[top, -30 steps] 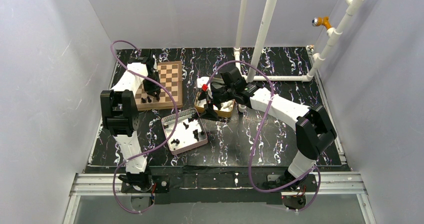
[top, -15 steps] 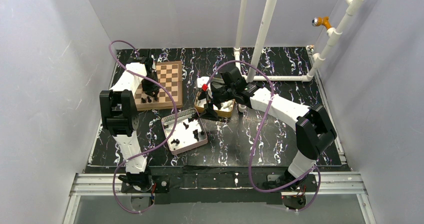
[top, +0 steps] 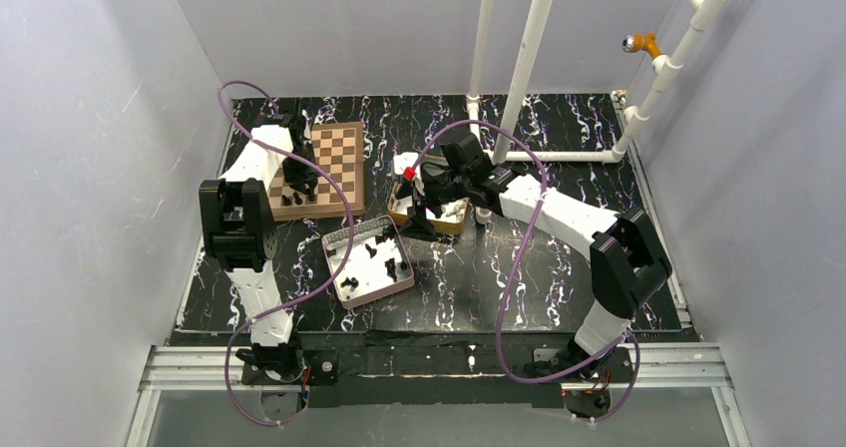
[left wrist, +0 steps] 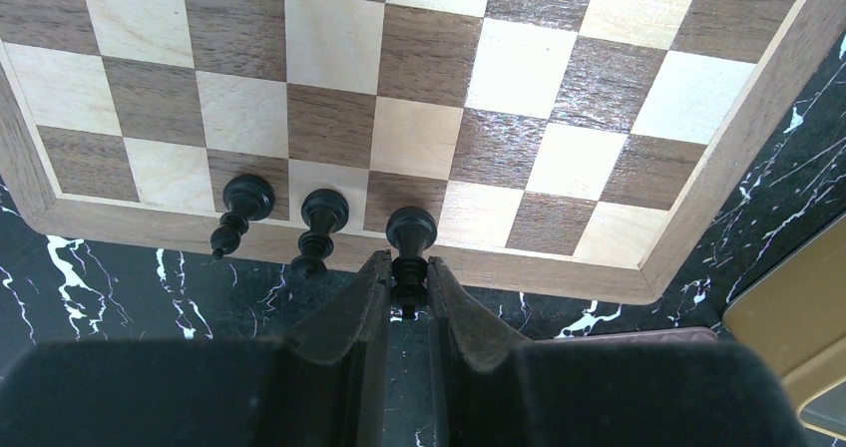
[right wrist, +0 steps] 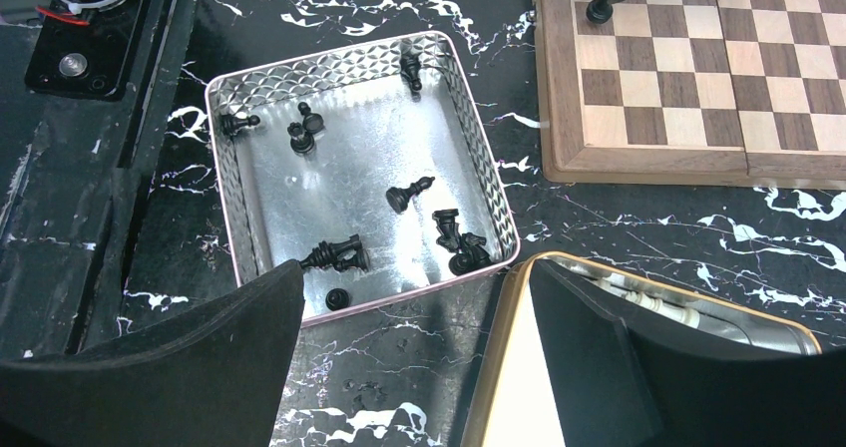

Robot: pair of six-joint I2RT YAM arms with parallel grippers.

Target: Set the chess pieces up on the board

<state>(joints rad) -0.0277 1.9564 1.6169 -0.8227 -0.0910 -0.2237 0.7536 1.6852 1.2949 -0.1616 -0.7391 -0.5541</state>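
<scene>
Piece (left wrist: 411,229), its top hidden between the left gripper's (left wrist: 409,289) nearly shut jaws, seemingly sits on the board's (left wrist: 429,78) edge row beside two others (left wrist: 324,213). Right gripper (right wrist: 414,277) gapes wide, empty, toward the silver tin (right wrist: 227,158) of loose pieces (right wrist: 399,198). Gold tin (right wrist: 499,367) cut off.

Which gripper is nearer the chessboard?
Left. The left gripper grips a black piece at the chessboard's near edge; the right gripper hangs open off it, by the gold tin.

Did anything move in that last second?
Barely. The left arm edged slightly leftward; the left gripper stays shut on a black piece at the board's edge. The open right gripper and the loose pieces in the silver tin stayed put.
</scene>
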